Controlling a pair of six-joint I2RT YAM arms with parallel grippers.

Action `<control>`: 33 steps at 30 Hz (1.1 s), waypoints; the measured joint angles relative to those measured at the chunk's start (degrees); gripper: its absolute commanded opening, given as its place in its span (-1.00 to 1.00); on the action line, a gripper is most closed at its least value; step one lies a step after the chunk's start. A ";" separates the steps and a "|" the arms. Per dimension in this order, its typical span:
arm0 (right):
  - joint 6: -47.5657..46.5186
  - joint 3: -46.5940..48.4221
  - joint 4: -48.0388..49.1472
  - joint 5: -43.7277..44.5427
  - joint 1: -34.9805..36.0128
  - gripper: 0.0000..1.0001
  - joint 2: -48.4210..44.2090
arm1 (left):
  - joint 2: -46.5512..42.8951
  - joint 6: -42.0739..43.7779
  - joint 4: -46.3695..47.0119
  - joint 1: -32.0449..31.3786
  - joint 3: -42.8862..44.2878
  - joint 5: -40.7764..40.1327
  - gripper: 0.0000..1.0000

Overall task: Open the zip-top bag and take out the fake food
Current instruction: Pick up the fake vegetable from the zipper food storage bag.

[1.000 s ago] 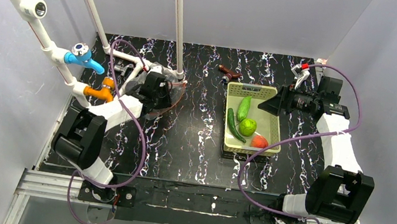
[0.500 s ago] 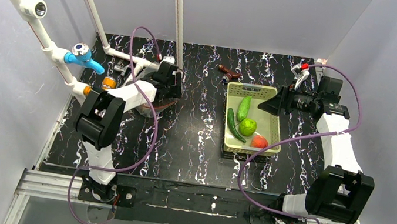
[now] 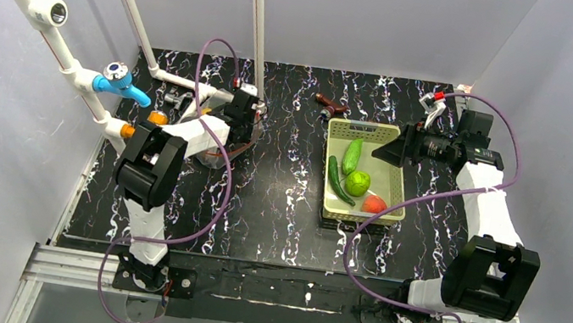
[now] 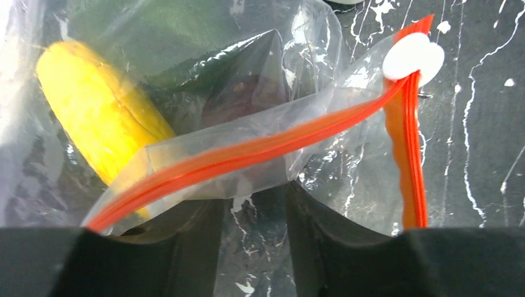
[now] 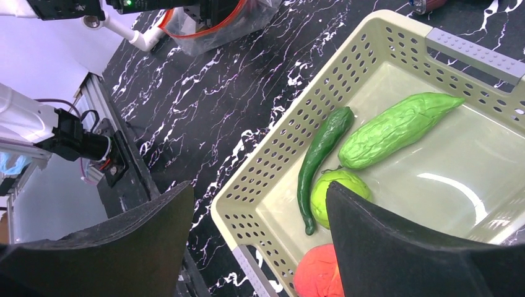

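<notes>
The zip-top bag (image 3: pixel 217 151) lies crumpled at the back left of the table. In the left wrist view its red-orange strip (image 4: pixel 260 148) and white slider (image 4: pixel 413 55) run right in front of my fingers. A yellow piece (image 4: pixel 99 117) and a dark piece (image 4: pixel 241 99) show inside the bag. My left gripper (image 3: pixel 244 121) (image 4: pixel 255 192) is at the bag's lip. Its jaws are a narrow gap apart, with clear film between them. My right gripper (image 3: pixel 388 151) (image 5: pixel 260 185) is wide open and empty over the basket's right side.
The yellow-green basket (image 3: pixel 374 128) (image 5: pixel 272 148) holds a light green cucumber (image 3: pixel 351 156), a dark green one (image 3: pixel 338 180), a green round fruit (image 3: pixel 358 182) and a tomato (image 3: pixel 374 203). A brown handled object (image 3: pixel 330 105) lies behind it. A white pipe frame (image 3: pixel 152 64) stands at the back left.
My left arm's elbow swung up and inward, and its gripper shifted toward the far side of the bag. The right arm and the basket's contents have not moved.
</notes>
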 measured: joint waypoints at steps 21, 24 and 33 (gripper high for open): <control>-0.20 0.00 0.00 -0.35 0.00 0.67 0.22 | 0.09 -4.37 5.31 -2.01 -4.20 -4.04 0.02; -0.20 0.00 0.00 -0.35 0.00 0.67 0.22 | 0.15 -5.35 5.29 -2.25 -4.07 -5.46 0.24; -0.20 0.00 0.00 -0.35 0.00 0.67 0.22 | 5.44 -5.81 5.35 -1.99 1.03 -9.38 0.10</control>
